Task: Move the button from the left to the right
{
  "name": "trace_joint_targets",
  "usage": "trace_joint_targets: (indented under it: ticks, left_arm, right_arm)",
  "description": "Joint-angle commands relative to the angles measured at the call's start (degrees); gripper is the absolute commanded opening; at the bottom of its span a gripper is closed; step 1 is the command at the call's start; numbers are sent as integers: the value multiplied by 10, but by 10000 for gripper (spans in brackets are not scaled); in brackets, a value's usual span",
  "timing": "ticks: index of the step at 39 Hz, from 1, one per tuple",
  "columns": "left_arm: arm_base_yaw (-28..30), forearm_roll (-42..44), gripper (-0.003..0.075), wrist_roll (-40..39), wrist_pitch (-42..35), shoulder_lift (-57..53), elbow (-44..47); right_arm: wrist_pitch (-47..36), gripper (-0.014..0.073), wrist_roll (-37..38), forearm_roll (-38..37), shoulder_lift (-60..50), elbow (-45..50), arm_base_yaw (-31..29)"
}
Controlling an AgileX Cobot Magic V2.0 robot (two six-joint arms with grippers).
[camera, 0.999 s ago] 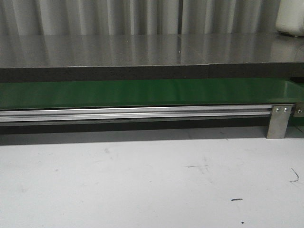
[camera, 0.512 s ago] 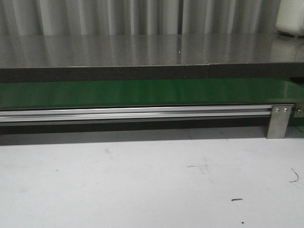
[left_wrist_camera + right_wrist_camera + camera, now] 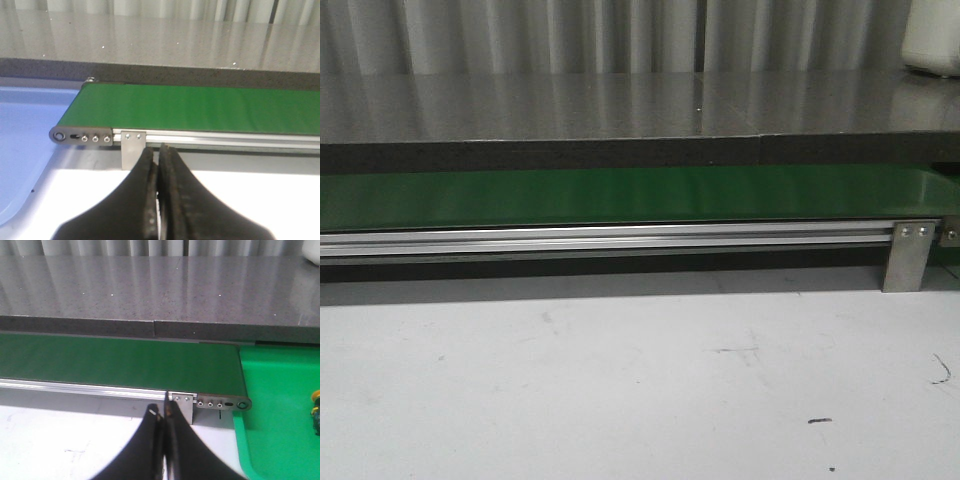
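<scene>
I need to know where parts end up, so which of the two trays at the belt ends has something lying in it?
The green tray by the right pincer's end of the belt holds a yellow-topped part at its edge. The blue tray shows nothing in it.

A conveyor belt [image 3: 620, 196] runs from left to right across the far side of the tabletop [image 3: 620, 390], carried on a rail [image 3: 600, 240] along its near edge. A bracket [image 3: 908, 255] stands under the rail near its right end. Behind the belt lies a counter [image 3: 620, 105]. One tray [image 3: 25, 145] sits past the belt's left end, another tray [image 3: 280, 410] past its right end, with a button [image 3: 316, 412] lying in the right one.
</scene>
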Motion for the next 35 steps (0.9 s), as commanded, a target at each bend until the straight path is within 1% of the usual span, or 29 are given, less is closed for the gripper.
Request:
trace_joint_targets:
  ticks: [1, 35]
  left_arm:
    - [1, -11, -21, -8, -82, -12, 16]
    - [1, -12, -21, -8, -76, -10, 15]
  right_arm:
    - [-49, -69, -3, 2, 6, -14, 2]
    - [-49, -69, -3, -1, 6, -14, 2]
